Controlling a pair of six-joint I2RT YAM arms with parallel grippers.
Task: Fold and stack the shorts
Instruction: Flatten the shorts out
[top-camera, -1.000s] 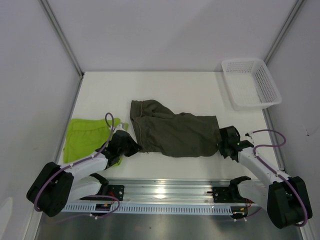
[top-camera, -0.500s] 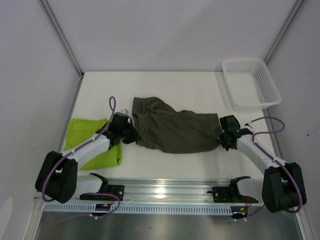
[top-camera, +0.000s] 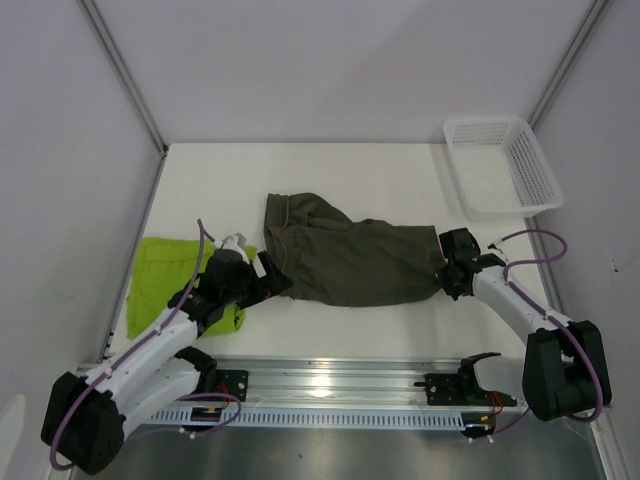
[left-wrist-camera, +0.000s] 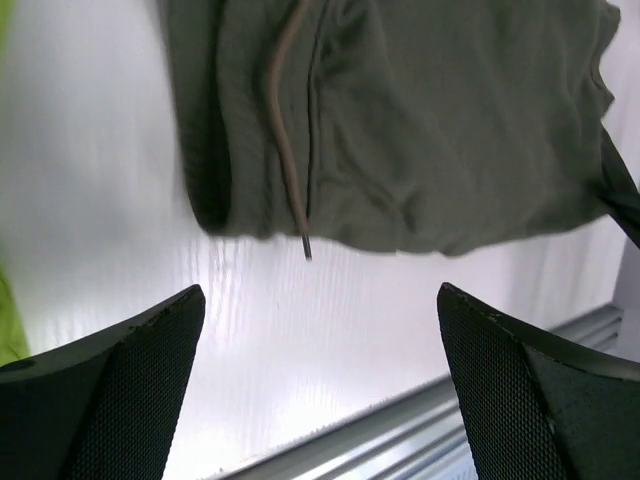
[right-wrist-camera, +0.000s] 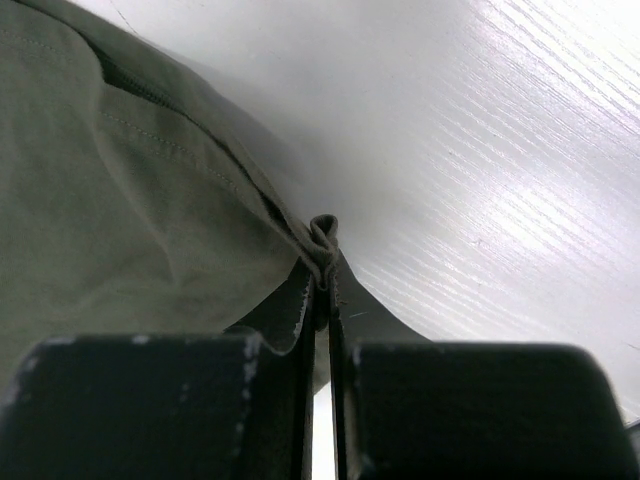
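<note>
Two pairs of shorts on the table (top-camera: 330, 170), reading left to right. Far left I have the lime green shorts (top-camera: 160, 272), lying flat near the left edge; my left arm crosses over their near right corner in the top view, and the left wrist view only catches a green sliver at its left border. Left gripper (top-camera: 268, 277) sits between the two garments, just off the left end of the olive-grey shorts (top-camera: 350, 262). In its wrist view the fingers (left-wrist-camera: 110, 390) are spread wide with white table showing through the gap, so it grips nothing. The olive cloth edge lies just beyond the fingertips, not touching them. A tan drawstring (left-wrist-camera: 285, 130) runs down the cloth, its tip poking past the hem onto the table. The olive-grey pair lies across the middle of the table, long axis left-right, wrinkled, with the left end angled toward the far side. At its right edge, low on the table, is the right gripper (top-camera: 447, 277). Its wrist view shows the fingers (right-wrist-camera: 180, 410) pressed together with a small fold of olive cloth (right-wrist-camera: 322, 235) pinched at the tips, so it is clamped on the olive-grey shorts. Far right corner holds the white mesh basket (top-camera: 500, 165), well apart from both pairs.
</note>
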